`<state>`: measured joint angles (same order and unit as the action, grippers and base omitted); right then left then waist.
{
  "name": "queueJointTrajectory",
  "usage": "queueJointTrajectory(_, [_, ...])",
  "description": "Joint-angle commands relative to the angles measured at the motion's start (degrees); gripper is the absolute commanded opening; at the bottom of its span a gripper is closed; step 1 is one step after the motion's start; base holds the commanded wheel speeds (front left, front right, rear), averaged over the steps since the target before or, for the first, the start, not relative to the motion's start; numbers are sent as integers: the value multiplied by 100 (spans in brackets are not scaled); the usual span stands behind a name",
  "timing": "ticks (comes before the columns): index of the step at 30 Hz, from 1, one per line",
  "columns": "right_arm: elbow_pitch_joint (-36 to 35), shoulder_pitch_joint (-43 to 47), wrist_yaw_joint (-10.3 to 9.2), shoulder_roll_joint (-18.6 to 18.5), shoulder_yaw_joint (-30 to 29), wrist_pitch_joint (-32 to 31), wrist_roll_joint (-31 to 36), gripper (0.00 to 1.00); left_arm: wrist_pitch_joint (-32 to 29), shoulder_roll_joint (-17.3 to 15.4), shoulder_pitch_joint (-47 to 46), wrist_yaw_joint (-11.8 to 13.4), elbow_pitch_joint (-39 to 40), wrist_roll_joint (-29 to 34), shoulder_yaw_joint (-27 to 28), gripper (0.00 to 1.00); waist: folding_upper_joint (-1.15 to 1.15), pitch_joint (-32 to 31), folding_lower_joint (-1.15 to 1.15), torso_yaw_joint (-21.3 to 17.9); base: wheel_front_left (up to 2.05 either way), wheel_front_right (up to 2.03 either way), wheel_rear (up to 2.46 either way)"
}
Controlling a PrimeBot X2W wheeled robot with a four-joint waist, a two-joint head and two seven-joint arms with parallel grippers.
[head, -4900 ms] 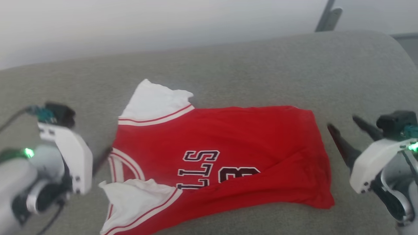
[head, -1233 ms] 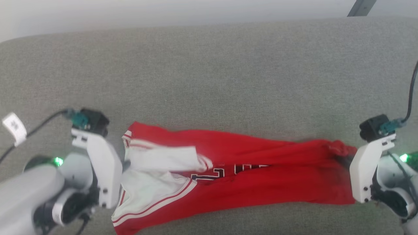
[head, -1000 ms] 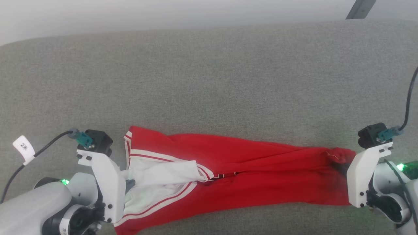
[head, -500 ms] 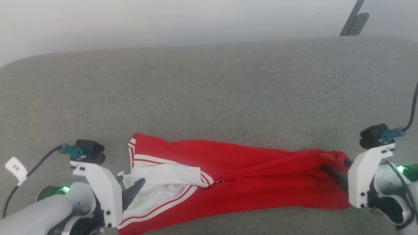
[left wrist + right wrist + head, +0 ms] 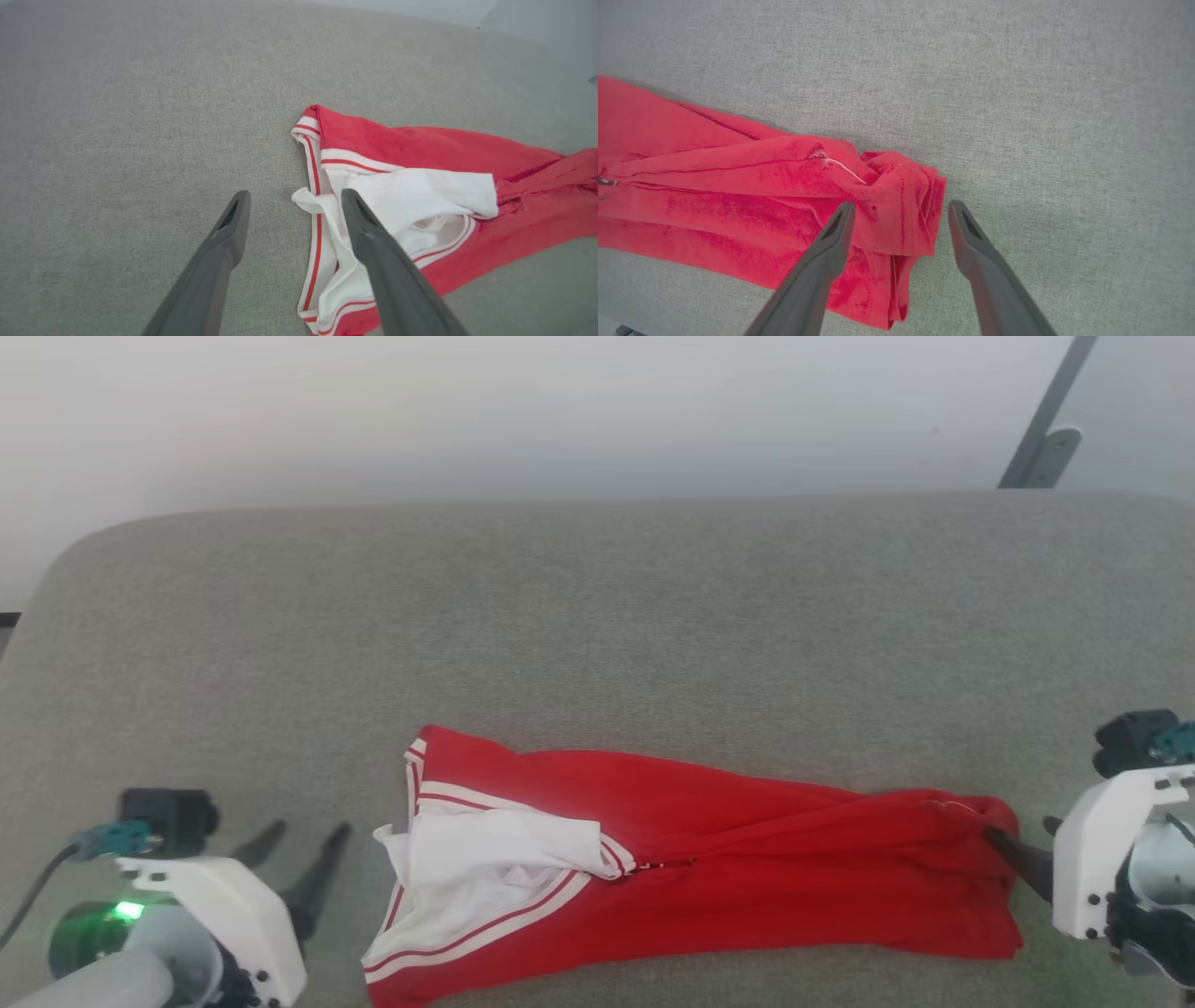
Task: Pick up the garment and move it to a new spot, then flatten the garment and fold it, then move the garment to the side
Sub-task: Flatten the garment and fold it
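The red garment (image 5: 747, 868) lies folded into a long band on the grey cushion, its white sleeve (image 5: 495, 845) on top at the left end; the lettering is tucked inside the fold. My left gripper (image 5: 306, 829) stands open just left of the collar end, apart from the cloth. In the left wrist view the left gripper (image 5: 295, 195) hovers over the sleeve corner of the garment (image 5: 420, 149), holding nothing. My right gripper (image 5: 1022, 837) is open at the bunched hem end. In the right wrist view the right gripper (image 5: 901, 205) straddles the hem of the garment (image 5: 738, 186) without gripping it.
The grey fabric cushion (image 5: 597, 616) stretches wide behind the garment, with a rounded left corner (image 5: 65, 560). A pale wall rises behind it, and a grey metal bar (image 5: 1046, 439) leans at the top right.
Both grippers are still open and not holding the garment. The left gripper has drawn back to the left and the right one slightly right. The head camera has tilted, shifting the picture down.
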<state>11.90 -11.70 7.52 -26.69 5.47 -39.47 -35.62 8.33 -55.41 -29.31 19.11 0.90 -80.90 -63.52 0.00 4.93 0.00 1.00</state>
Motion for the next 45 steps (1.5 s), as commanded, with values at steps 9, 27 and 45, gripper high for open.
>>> queueJointTrajectory(9, [742, 53, -6, 26, -237, -102, -90, 100, 693, 390, 683, -188, -638, 854, 1320, 100, 0, -25, 0, 278, 0, 0, 0])
queueJointTrajectory(27, [1822, -457, 11, 328, 772, 189, -507, 0, 687, 2686, 2753, -1775, -1167, 3779, 5605, 100, 0, 81, 0, 553, 0, 0, 0])
queueJointTrajectory(45, [2254, -974, -10, -675, 711, 961, -830, 0, 688, 4046, 3119, -2651, -1235, 5100, 7410, 100, 0, 74, 0, 473, 0, 0, 0])
